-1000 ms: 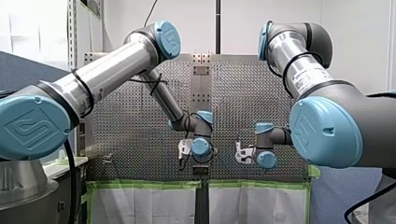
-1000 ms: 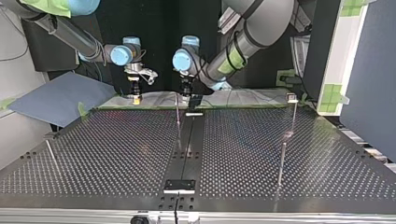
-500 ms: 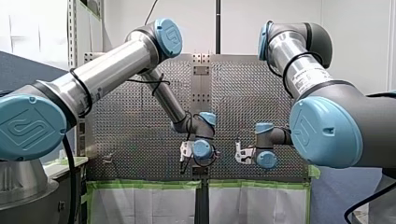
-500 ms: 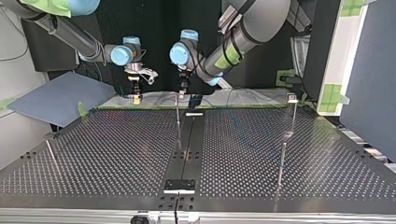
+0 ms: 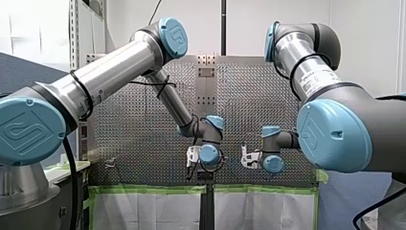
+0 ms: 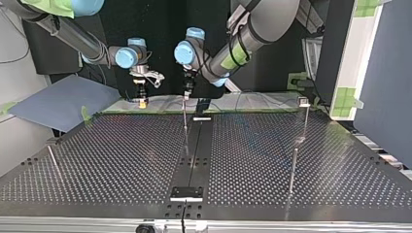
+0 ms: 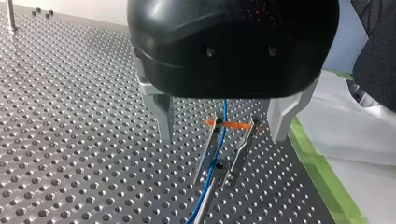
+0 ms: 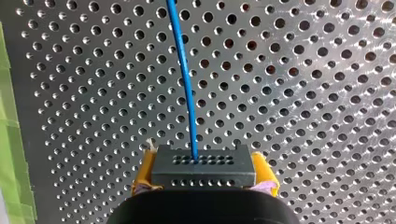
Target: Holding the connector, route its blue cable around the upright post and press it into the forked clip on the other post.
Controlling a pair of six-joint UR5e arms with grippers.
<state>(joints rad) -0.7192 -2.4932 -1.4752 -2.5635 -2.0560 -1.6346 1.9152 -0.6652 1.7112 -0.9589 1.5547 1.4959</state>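
Observation:
In the right wrist view my right gripper [image 8: 204, 183] is shut, its yellow pads [image 8: 142, 179] clamping a dark grey connector [image 8: 204, 167]. The blue cable [image 8: 184, 79] runs from the connector straight ahead over the perforated table. In the left wrist view my left gripper [image 7: 223, 136] is open, its metal fingers [image 7: 164, 116] standing on either side of a forked clip [image 7: 243, 144] with an orange band. The blue cable [image 7: 215, 156] passes between the clip's two prongs. In the top view my left gripper [image 6: 186, 91] hangs over a thin post [image 6: 184, 116]; my right gripper [image 6: 141, 99] is at its left.
More thin posts stand on the perforated table [image 6: 121, 155]: two at the top view's right [image 6: 305, 119] [image 6: 293, 170] and one at its left [image 6: 53, 160]. A black strip [image 6: 194, 150] runs down the middle. Green tape [image 7: 322, 172] edges the table beside white sheeting.
My left arm has swung toward the top view's left, bringing its gripper over the thin post. My right arm and the connector have stayed put.

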